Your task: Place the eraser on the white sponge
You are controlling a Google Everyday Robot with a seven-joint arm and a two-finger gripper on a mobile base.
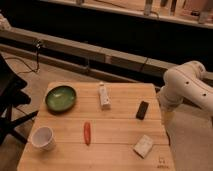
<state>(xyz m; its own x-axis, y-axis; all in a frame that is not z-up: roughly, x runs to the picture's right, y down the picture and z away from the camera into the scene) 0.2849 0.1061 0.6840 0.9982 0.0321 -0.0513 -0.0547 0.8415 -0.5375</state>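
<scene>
The black eraser (142,110) lies flat on the wooden table (120,147), right of centre. The white sponge (144,146) lies near the front right corner, a short way in front of the eraser and apart from it. My white arm (187,87) reaches in from the right. My gripper (168,116) hangs high beside the table's right edge, to the right of the eraser and touching neither thing.
A green bowl (61,98) sits at the back left and a white cup (43,138) at the front left. A white capped tube (104,96) lies at the back middle, a thin orange-red stick (87,133) in the middle front. A dark chair (10,100) stands to the left.
</scene>
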